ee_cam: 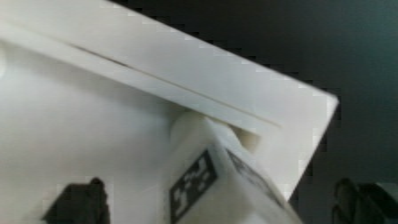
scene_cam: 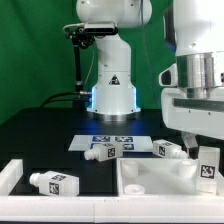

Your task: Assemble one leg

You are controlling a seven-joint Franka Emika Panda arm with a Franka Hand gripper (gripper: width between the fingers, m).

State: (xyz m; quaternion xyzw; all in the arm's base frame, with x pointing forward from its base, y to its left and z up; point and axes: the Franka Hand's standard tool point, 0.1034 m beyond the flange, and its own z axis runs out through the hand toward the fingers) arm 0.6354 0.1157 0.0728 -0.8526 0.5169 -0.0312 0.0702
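Observation:
My gripper hangs over the near right corner of the white tabletop, at the exterior view's right. A leg stands upright there between my fingers, its tag facing the camera. In the wrist view the leg rises in the middle against the tabletop's rim. My gripper is open: the dark fingertips stand well apart on either side and do not touch the leg. Three more legs lie on the table: one at the left, one mid-table, one near the gripper.
The marker board lies flat behind the legs. The arm's base stands at the back centre with a cable post beside it. A white bracket wall runs along the exterior view's left front.

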